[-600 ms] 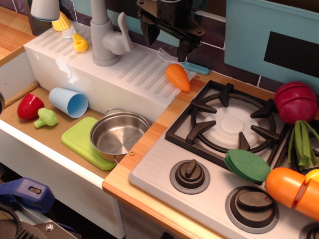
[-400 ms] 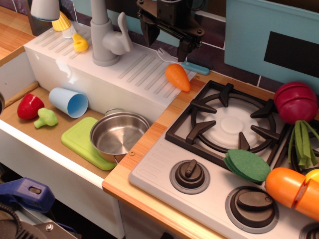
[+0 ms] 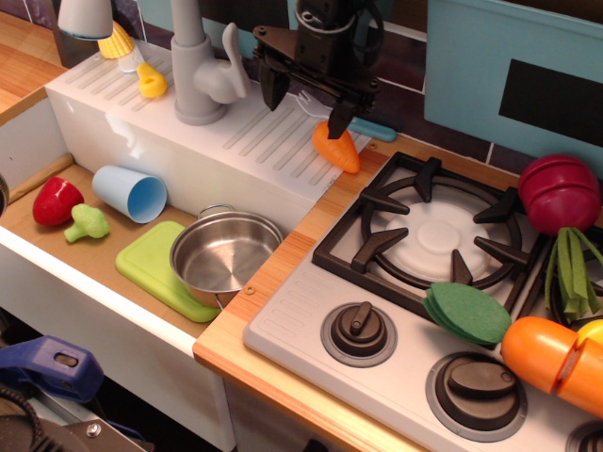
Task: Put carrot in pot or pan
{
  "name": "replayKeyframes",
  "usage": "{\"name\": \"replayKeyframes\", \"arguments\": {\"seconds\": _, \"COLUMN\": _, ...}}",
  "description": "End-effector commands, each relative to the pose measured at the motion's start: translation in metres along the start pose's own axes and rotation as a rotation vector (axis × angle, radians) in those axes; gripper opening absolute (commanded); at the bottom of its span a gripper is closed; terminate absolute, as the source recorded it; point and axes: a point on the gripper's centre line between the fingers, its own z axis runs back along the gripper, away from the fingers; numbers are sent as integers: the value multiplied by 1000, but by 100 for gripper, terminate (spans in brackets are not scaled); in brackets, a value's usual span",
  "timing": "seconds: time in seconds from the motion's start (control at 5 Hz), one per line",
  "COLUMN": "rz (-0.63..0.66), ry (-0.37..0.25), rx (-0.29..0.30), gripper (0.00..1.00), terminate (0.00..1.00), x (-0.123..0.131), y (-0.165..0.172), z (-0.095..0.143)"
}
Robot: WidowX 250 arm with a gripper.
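The small orange carrot [image 3: 340, 151] lies on the right end of the white ribbed ledge, by the stove's back left corner. The shiny steel pot [image 3: 224, 256] sits empty on a green mat [image 3: 149, 266] in the sink, below and left of the carrot. My black gripper [image 3: 302, 105] hangs open over the ledge just above and left of the carrot. Its right finger [image 3: 340, 117] covers the carrot's top end; its left finger [image 3: 270, 89] is well apart to the left. It holds nothing.
A grey faucet [image 3: 200, 66] stands left of the gripper. A light blue cup [image 3: 130, 193], a red pepper [image 3: 55, 201] and green broccoli [image 3: 87, 222] lie in the sink. The black burner grate [image 3: 429, 235], a green disc [image 3: 467, 313] and a big orange toy [image 3: 554, 351] are right.
The gripper has come down toward the carrot, still open. The carrot and pot have not moved.
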Motion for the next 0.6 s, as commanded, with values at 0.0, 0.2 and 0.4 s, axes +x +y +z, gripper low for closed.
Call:
{"name": "replayKeyframes", "arguments": {"seconds": 0.0, "rz": 117, "ry": -91, "rx": 43, "gripper": 100, "terminate": 0, "x": 21, "y": -1, "z": 9}}
{"name": "replayKeyframes", "arguments": {"seconds": 0.2, "rz": 156, "ry": -126, "rx": 29, "gripper": 100, "terminate": 0, "x": 26, "y": -3, "z": 11}}
{"name": "replayKeyframes", "arguments": {"seconds": 0.4, "rz": 169, "ry": -177, "rx": 22, "gripper": 100, "terminate": 0, "x": 27, "y": -6, "z": 9}}
